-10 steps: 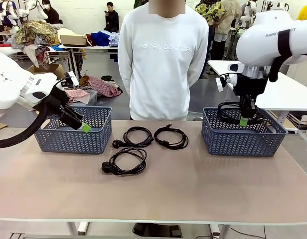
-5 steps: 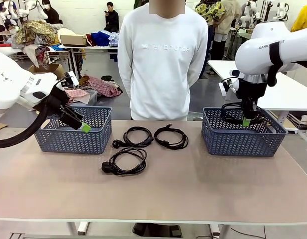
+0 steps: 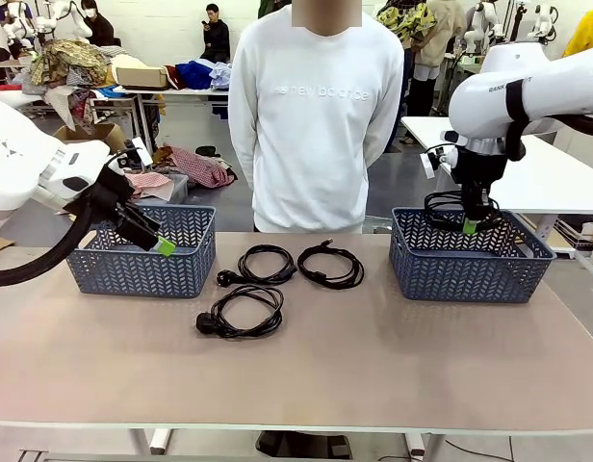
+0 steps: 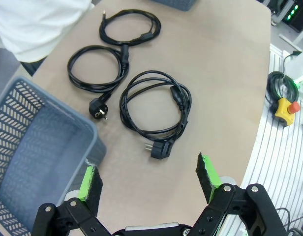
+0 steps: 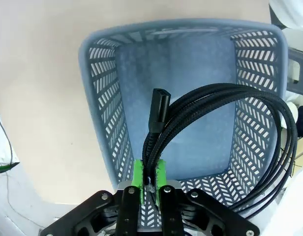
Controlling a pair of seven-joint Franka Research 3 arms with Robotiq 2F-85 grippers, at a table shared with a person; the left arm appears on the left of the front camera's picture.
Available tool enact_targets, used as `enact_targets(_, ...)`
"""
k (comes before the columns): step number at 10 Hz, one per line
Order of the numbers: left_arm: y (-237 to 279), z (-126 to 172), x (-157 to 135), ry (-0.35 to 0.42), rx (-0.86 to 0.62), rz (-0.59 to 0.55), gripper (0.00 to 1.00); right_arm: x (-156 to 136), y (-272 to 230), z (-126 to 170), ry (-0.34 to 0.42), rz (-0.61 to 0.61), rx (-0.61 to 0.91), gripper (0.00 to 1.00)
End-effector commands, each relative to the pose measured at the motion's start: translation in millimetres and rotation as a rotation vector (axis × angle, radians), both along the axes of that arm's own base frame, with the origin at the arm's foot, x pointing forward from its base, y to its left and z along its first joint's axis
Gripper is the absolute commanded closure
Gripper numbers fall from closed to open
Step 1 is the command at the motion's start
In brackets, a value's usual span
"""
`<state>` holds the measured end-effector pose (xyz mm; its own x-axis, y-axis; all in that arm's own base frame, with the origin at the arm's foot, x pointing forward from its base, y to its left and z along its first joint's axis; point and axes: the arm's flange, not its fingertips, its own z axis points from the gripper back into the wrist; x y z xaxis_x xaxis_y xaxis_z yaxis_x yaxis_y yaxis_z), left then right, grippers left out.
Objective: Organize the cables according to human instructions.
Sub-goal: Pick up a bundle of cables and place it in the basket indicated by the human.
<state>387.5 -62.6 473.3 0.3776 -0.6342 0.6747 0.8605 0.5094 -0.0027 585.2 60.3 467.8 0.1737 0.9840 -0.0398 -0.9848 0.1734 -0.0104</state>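
Legibly, "new balance" sweatshirt [image 3: 316,144] behind cables [image 3: 207,324]

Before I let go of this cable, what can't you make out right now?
The person: hands behind the back, front view.
The left basket: floor hidden by its near wall in front view, cut by the picture edge in left wrist view.
The held cable: other end, right wrist view, loops pass behind the right gripper body.

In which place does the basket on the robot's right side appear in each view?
Front view: the right basket at picture right, under the right gripper.
Left wrist view: its corner at the top edge.
Right wrist view: in the middle, under the held cable.
Shared landmark: the tan table.
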Motion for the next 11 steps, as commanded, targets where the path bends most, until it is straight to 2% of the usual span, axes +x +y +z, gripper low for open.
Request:
enact_targets(1,1.6,-1.3,0.9,-0.01,-0.014,-0.022,0.0,6.6,-1.6,2.3,-0.003,0.031,0.036,0.88)
enact_targets(5,1.6,-1.3,0.9,-0.01,-0.014,-0.022,0.0,11.7,-1.0,-6.7,0.008,0.003,0.051,0.88)
enact_targets(6,1.6,-1.3,0.9,-0.01,-0.014,-0.022,0.0,12.4,0.1,-7.8,0.019,-0.004,0.057,0.68)
enact_targets(7,1.6,-1.3,0.9,-0.01,-0.014,-0.022,0.0,12.2,0.7,-8.2,0.021,-0.004,0.061,0.68)
enact_targets(8,1.6,-1.3,0.9,-0.01,-0.014,-0.022,0.0,11.7,0.9,-9.4,0.022,-0.004,0.063,0.49)
enact_targets(9,1.6,-1.3,0.9,-0.01,-0.014,-0.022,0.0,10.5,1.5,-9.5,0.031,-0.001,0.072,0.64)
enact_targets(10,1.6,-1.3,0.9,-0.01,-0.014,-0.022,0.0,9.5,2.6,-8.8,0.033,-0.003,0.073,0.29)
enact_targets(11,1.6,-1.3,0.9,-0.01,-0.014,-0.022,0.0,9.0,2.7,-8.7,0.037,-0.007,0.072,0.44)
